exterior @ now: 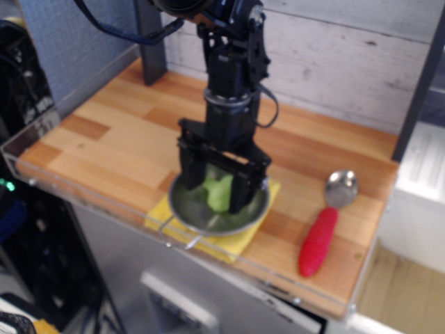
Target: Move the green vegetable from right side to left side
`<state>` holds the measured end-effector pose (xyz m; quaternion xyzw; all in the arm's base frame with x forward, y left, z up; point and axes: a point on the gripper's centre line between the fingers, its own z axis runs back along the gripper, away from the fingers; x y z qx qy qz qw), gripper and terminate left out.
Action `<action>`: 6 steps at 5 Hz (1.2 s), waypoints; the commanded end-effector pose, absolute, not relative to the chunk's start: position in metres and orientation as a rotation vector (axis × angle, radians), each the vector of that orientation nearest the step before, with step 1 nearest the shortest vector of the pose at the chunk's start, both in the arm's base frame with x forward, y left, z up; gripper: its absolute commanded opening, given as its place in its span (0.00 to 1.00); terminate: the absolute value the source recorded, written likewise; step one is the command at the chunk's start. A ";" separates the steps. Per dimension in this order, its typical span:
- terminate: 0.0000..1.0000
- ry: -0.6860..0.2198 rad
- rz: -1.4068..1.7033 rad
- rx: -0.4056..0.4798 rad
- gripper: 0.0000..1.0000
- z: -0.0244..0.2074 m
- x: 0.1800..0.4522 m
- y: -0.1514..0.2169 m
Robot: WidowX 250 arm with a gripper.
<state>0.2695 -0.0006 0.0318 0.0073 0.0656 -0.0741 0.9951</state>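
My gripper (217, 188) pointed straight down into the bowl (245, 217). Its two black fingers (190, 175) stood on each side of the vegetable (219, 191), one on the left and one on the right. The picture was blurry, so I could not tell if they were pinching it or only close beside it. The vegetable was green and sat in the middle of the bowl, between my fingers. The bowl rested on a yellow cloth (229, 244) near the front edge of the wooden table (111, 142). A spoon (324, 224) with a red handle lay to one side of the bowl, well apart from it.
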 end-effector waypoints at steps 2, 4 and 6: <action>0.00 0.126 -0.163 0.034 1.00 0.029 0.273 -0.006; 0.00 0.117 -0.169 0.042 0.00 0.029 0.272 -0.010; 0.00 -0.020 -0.233 0.018 0.00 0.081 0.279 -0.019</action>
